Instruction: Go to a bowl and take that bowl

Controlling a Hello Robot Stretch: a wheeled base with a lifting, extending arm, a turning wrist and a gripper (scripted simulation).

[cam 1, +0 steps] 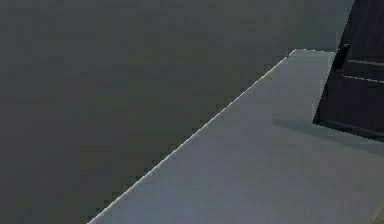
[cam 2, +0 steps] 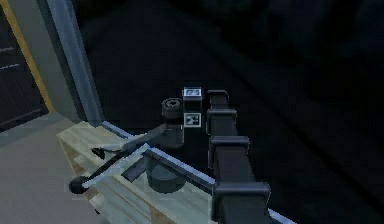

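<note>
In the arm side view a grey round bowl-like thing lies on a pale slatted wooden surface with a blue-grey rim. My arm rises from the bottom edge just right of it, ending at two white marked squares. The gripper reaches left and down from its dark body, and its thin fingers stretch over the wood left of the grey thing. I cannot tell whether it holds anything, or whether it touches the grey thing.
A blue-grey upright post and a yellow-edged panel stand at the arm side view's left, with darkness beyond the wood. In the forward view a dark wall meets grey floor. Dark furniture stands at the right.
</note>
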